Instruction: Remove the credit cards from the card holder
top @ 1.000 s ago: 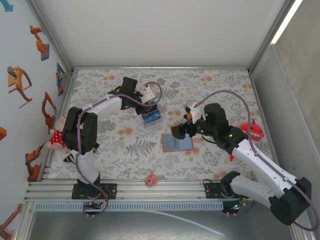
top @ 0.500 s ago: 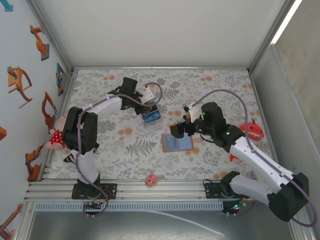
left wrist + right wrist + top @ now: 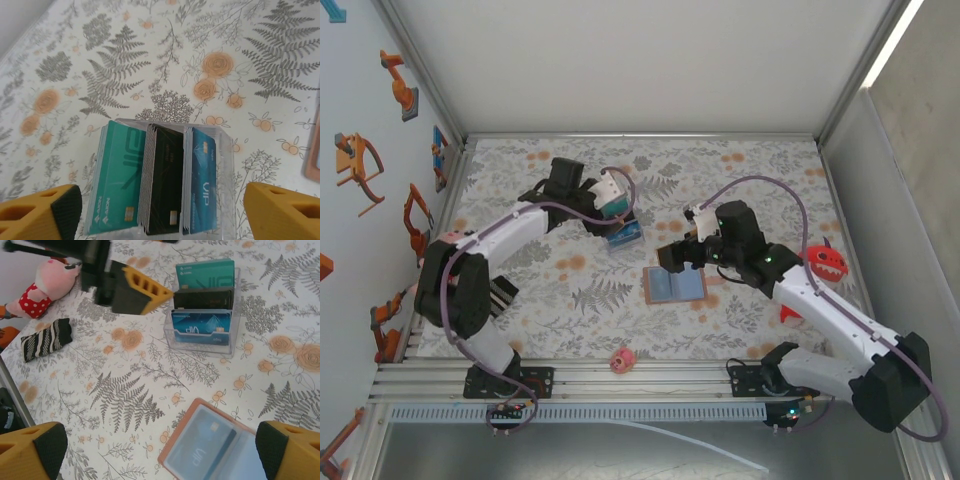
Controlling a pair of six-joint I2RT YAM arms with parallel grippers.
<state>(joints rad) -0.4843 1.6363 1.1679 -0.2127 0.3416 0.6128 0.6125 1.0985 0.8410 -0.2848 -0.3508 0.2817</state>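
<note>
The tan-brown card holder [image 3: 676,287] lies open on the floral cloth, pale blue-grey pockets up. In the right wrist view a dark blue credit card [image 3: 212,442] sits inside the card holder's [image 3: 186,430] left pocket. My right gripper [image 3: 672,257] hovers open over the holder's far edge; in its own view the right gripper [image 3: 160,452] has nothing between its fingers. A clear box [image 3: 220,145] holds upright stacks of teal [image 3: 117,175], black [image 3: 167,180] and blue cards [image 3: 202,180]. My left gripper [image 3: 160,215] is open just above that box [image 3: 623,236].
A small pink toy [image 3: 622,359] lies near the front rail. A red monster toy [image 3: 825,262] sits at the right edge. At the left edge are a pink plush in a red dotted dress [image 3: 40,287] and a striped black cloth [image 3: 47,339].
The left arm has swung its elbow outward and its gripper has shifted slightly left over the clear box. The right gripper has come down a little over the holder.
</note>
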